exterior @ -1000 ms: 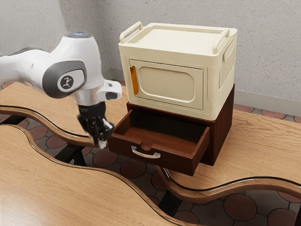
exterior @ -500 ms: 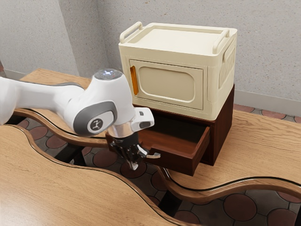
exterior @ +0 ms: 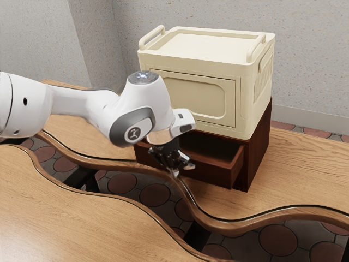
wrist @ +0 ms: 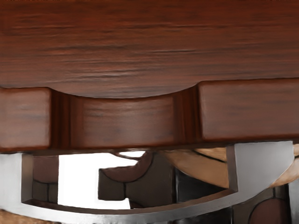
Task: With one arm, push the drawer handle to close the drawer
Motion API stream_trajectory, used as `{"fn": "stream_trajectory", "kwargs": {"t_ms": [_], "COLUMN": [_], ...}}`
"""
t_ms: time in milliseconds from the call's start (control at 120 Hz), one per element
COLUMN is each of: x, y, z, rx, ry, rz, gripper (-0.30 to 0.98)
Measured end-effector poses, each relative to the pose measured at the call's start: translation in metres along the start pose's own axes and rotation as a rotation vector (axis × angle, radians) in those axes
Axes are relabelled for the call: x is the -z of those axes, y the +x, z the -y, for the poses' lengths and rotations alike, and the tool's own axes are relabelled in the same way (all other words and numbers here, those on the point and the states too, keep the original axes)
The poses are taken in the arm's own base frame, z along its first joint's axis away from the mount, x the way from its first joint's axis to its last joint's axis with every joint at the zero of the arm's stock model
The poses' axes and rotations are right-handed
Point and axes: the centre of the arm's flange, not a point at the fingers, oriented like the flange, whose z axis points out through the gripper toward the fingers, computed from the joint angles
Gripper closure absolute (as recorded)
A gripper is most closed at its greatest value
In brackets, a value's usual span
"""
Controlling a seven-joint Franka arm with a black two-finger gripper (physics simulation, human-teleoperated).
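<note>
1. Exterior view, far left: the white arm is reaching in toward the view's right and angling down to the drawer. Below it, the near tabletop is stretching across the foreground.
2. Next along, the black gripper is pointing downward at the drawer's front, beside the drawer handle. Whether it is standing apart or together, I cannot tell; nor can I tell whether it is touching the handle.
3. To the exterior view's right of the gripper, the brown drawer is standing partly open, its front jutting out from the dark cabinet.
4. Above the drawer, the cream box is sitting on top of the cabinet, its door panel facing the same way as the drawer's front. The arm is hiding part of that panel.
5. At the far right, the far tabletop is supporting the cabinet and curving along its dark-lined edge.
6. In the wrist view, the silver handle is bowing outward from the drawer's front, just beside the scooped notch in its rim. Through the handle's gap, floor tiles are showing, along with a bright white patch.
</note>
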Motion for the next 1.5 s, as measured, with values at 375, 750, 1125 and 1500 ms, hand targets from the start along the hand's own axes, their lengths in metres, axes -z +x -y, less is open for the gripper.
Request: {"fn": "stream_trajectory", "kwargs": {"t_ms": [375, 750, 1125, 1500], "x": [-0.014, -0.025, 0.020, 0.257], "y": [0.049, 0.085, 0.080, -0.034], "z": [0.010, 0.009, 0.009, 0.035], "rx": [-0.035, -0.115, -0.159, -0.088], "ry": [0.020, 0.032, 0.032, -0.017], "rz": [-0.032, -0.063, -0.093, 0.049], "gripper": [0.79, 0.78, 0.78, 0.44]}}
